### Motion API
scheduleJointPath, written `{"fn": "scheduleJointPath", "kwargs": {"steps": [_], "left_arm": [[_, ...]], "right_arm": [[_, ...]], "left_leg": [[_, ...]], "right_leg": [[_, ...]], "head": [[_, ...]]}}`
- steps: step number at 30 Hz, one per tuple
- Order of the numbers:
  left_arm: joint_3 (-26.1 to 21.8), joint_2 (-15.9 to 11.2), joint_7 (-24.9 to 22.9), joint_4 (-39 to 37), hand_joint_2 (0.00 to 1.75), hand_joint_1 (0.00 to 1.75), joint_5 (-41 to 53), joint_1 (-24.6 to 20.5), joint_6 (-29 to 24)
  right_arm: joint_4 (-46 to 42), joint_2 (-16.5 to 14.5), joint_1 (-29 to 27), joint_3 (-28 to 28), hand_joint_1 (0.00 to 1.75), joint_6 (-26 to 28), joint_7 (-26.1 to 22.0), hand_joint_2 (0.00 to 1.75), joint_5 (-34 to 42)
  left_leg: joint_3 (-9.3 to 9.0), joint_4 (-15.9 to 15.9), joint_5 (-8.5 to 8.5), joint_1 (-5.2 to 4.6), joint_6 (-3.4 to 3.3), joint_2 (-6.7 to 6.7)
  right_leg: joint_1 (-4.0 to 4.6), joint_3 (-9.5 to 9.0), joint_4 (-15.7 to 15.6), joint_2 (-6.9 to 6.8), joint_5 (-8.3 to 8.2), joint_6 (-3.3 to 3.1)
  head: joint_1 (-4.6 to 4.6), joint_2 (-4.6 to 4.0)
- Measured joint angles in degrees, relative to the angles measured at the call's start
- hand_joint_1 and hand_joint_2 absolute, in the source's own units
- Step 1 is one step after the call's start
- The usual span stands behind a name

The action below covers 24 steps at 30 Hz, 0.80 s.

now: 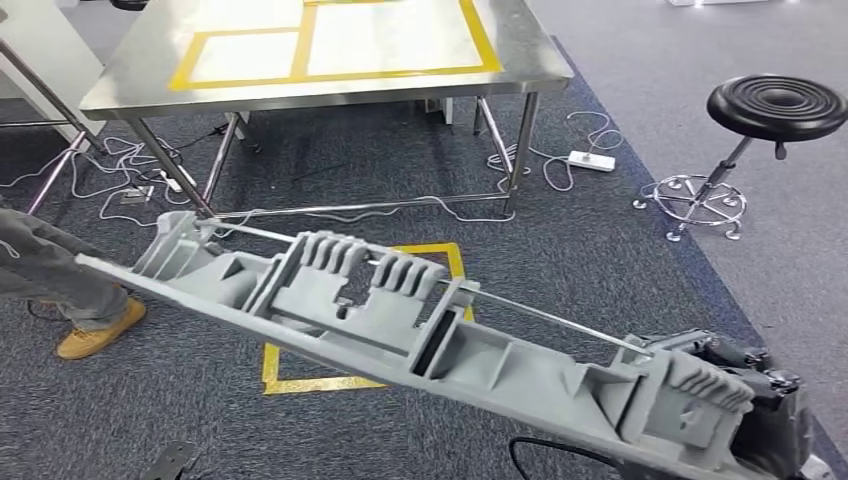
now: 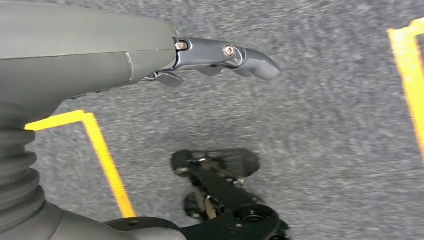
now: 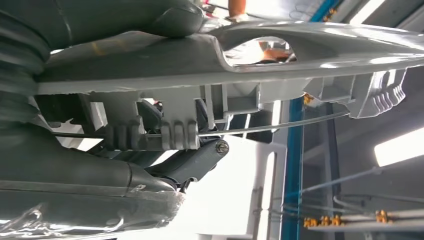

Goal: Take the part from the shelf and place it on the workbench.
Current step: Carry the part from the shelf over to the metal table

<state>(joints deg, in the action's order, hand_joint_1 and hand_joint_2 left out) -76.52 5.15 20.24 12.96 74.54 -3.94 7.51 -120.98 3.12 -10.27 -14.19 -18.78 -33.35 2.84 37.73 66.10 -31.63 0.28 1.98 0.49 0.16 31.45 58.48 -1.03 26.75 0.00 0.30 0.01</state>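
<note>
1. Right hand [image 1: 765, 400]: in the head view mostly hidden behind the near end of the grey part [image 1: 400, 320]; its dark fingers can be seen past the part's upper edge.
2. Grey part: cut off by the bottom edge at its near end in the head view; in the right wrist view it runs off the far edge.
3. Person's leg [image 1: 50, 270] and tan shoe [image 1: 100, 330]: cut by the frame's edge; the rest of the person is out of frame.
4. Tabletop [image 1: 330, 90]: far side cut off.
5. Left hand [image 2: 220, 57]: palm hidden behind the wrist cover; carpet [image 2: 325, 125] blurred.

No readable text, labels, brands or numbers — none on part, workbench, stool, floor tape or hands.
</note>
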Motion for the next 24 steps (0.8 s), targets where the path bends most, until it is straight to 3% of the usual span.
{"fn": "scheduleJointPath", "kwargs": {"steps": [2, 3, 7, 9, 11, 12, 13, 15, 17, 18, 22, 24], "left_arm": [[0.0, 0.0, 0.0, -0.01, 1.75, 0.0, -0.01, 0.01, 0.0], [0.0, 0.02, 0.0, -0.01, 1.75, 0.0, -0.01, 0.02, 0.0], [0.0, 0.12, 0.01, -0.02, 1.75, 0.0, -0.13, -0.09, 0.02], [0.0, 0.08, 0.04, -0.02, 1.75, 0.0, -0.17, -0.25, 0.07], [0.0, -0.01, 0.09, -0.02, 1.75, 0.0, -0.17, -0.39, 0.14], [0.0, -0.03, 0.1, -0.02, 1.75, 0.0, -0.18, -0.39, 0.17], [0.0, -0.02, 0.11, -0.02, 1.75, 0.0, -0.17, -0.38, 0.2], [0.0, 0.04, 0.13, -0.02, 1.75, 0.0, -0.17, -0.36, 0.27], [0.0, 0.06, 0.15, -0.02, 1.75, 0.0, -0.17, -0.44, 0.29], [0.0, 0.04, 0.15, -0.02, 1.75, 0.0, -0.18, -0.46, 0.29], [0.01, 0.03, 0.17, -0.03, 1.75, 0.0, -0.19, -0.45, 0.29], [0.02, 0.1, 0.19, -0.04, 1.75, 0.0, -0.19, -0.48, 0.3]], "right_arm": [[0.28, 0.37, -0.04, 0.0, 1.75, -0.14, 0.33, 1.75, 0.14], [0.39, 0.53, -0.08, 0.0, 1.75, -0.21, 0.51, 1.75, 0.21], [0.63, 1.02, -0.1, -0.01, 1.75, -0.4, 1.42, 1.75, 0.67], [0.81, 1.24, -0.11, -0.04, 1.75, -0.44, 1.71, 1.75, 0.74], [1.13, 1.44, -0.23, -0.06, 1.75, -0.42, 1.79, 1.75, 0.71], [1.27, 1.5, -0.31, -0.07, 1.75, -0.38, 1.84, 1.75, 0.69], [1.38, 1.55, -0.37, -0.07, 1.75, -0.33, 1.89, 1.75, 0.65], [1.47, 1.58, -0.39, -0.07, 1.75, -0.1, 1.99, 1.75, 0.54], [1.5, 1.58, -0.32, -0.1, 1.75, 0.28, 2.11, 1.75, 0.46], [1.53, 1.58, -0.3, -0.11, 1.75, 0.51, 2.19, 1.75, 0.45], [1.55, 1.6, -0.2, -0.13, 1.75, 1.12, 2.42, 1.75, 0.48], [1.55, 1.6, -0.09, -0.12, 1.75, 1.37, 2.42, 1.75, 0.64]], "left_leg": [[-0.6, -6.19, 6.57, -0.06, -0.24, 0.99], [-0.61, -7.69, 8.3, -0.13, -0.36, 1.34], [-1.36, -8.31, 8.88, 0.08, -1.44, 0.6], [-2.12, -8.38, 8.35, 0.24, -2.1, 0.26], [-2.72, -8.38, 7.66, 0.23, -2.31, -0.12], [-3.08, -8.37, 7.29, 0.22, -2.28, -0.36], [-3.59, -8.37, 6.88, 0.23, -2.21, -0.59], [-4.85, -8.38, 5.95, 0.28, -1.94, -1.02], [-5.83, -8.33, 5.09, 0.11, -1.43, -1.35], [-6.03, -8.38, 4.86, 0.05, -1.15, -1.46], [-6.36, -8.92, 4.5, 0.22, 0.05, -1.49], [-5.2, -6.16, 2.75, 0.21, 0.5, -1.38]], "right_leg": [[0.28, -1.05, 0.23, -0.29, 1.41, 0.44], [0.41, -1.2, 0.27, -0.36, 2.06, 0.7], [0.38, -1.9, 1.41, -0.37, 4.48, 1.92], [0.2, 1.05, 7.58, 0.31, 7.42, 2.55], [0.06, 6.07, 15.3, 0.59, 9.95, 2.91], [0.04, 7.76, 16.99, 0.63, 9.64, 2.96], [0.02, 8.29, 16.3, 0.64, 8.0, 2.93], [0.0, 6.38, 9.3, 0.67, 2.25, 2.72], [0.05, 3.93, 2.67, 0.77, -1.66, 2.37], [0.12, 3.41, 1.23, 0.83, -2.3, 2.14], [0.33, 3.2, 0.62, 0.96, -2.08, 0.84], [0.1, 2.65, 0.19, 0.89, -1.95, 0.23]], "head": [[-0.09, 0.0], [-0.12, 0.01], [0.17, 0.02], [0.44, 0.02], [0.52, 0.02], [0.56, 0.02], [0.55, 0.02], [0.57, 0.02], [0.61, 0.02], [0.57, 0.02], [0.42, 0.0], [0.18, 0.0]]}}
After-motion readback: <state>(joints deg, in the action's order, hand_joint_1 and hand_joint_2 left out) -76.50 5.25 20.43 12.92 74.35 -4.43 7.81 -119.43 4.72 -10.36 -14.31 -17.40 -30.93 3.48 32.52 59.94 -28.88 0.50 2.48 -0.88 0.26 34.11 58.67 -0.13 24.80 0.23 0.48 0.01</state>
